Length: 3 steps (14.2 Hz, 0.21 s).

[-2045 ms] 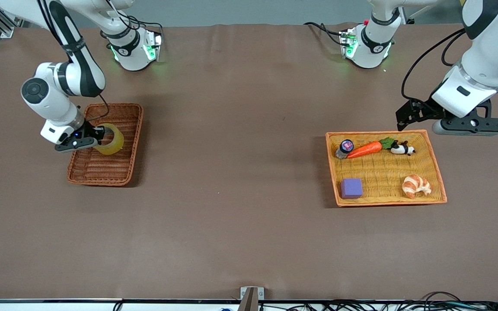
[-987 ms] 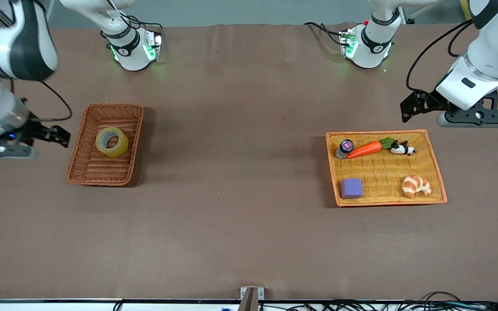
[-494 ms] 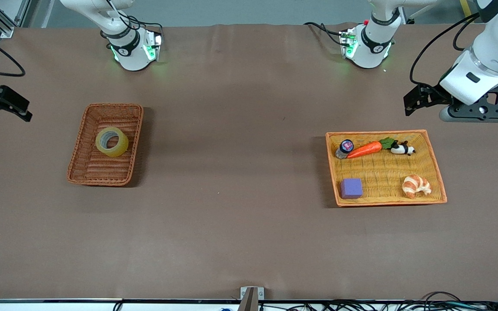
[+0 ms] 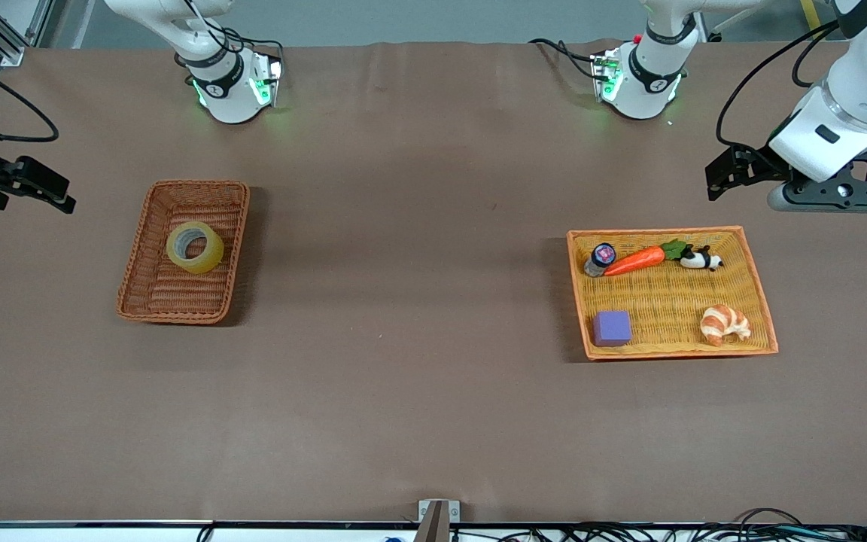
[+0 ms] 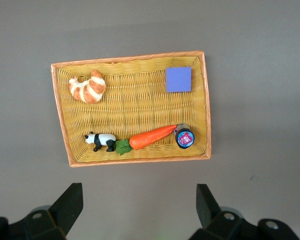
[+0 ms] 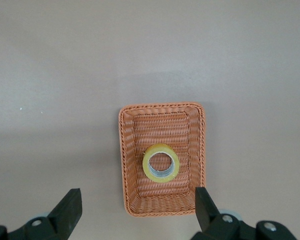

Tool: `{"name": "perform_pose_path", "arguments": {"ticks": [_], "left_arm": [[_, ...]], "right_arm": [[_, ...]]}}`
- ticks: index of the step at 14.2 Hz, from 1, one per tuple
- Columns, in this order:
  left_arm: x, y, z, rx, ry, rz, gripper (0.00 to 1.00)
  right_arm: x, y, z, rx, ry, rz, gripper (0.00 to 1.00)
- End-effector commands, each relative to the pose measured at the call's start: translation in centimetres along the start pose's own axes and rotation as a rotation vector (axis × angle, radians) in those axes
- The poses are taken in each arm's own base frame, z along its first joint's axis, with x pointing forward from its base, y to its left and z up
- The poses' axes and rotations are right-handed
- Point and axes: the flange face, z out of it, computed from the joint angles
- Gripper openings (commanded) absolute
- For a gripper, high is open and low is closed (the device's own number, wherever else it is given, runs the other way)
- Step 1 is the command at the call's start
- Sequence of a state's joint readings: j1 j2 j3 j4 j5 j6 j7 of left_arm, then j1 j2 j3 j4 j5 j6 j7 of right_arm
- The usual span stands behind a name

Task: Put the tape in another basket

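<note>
1. Front view: translucent yellowish ring-shaped tape roll [image 4: 194, 247] lies flat inside the reddish-brown woven wicker basket [image 4: 153, 304].
2. Right gripper [image 4: 23, 185], nearer arm, spread wide, empty.
3. Left gripper [image 5: 137, 210] waits, spread wide.

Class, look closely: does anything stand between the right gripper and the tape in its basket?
Nothing visible does. The tape lies uncovered in the basket; the right gripper hangs open over bare table beside it.
</note>
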<state>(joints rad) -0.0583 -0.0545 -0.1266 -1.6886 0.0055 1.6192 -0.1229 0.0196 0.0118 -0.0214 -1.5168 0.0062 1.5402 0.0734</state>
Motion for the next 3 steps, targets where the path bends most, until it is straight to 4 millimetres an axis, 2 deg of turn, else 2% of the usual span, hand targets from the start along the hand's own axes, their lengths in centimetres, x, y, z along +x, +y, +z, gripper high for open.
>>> {"name": "perform_pose_path", "arguments": {"ticks": [1, 3], "left_arm": [[-0.08, -0.39, -0.62, 0.017, 0.014, 0.011, 1.00], [-0.03, -0.40, -0.54, 0.018, 0.012, 0.012, 1.00]], "right_arm": [[-0.36, 0.26, 0.39, 0.027, 0.010, 0.017, 1.00], [-0.27, 0.34, 0.32, 0.027, 0.017, 0.012, 1.00]]}}
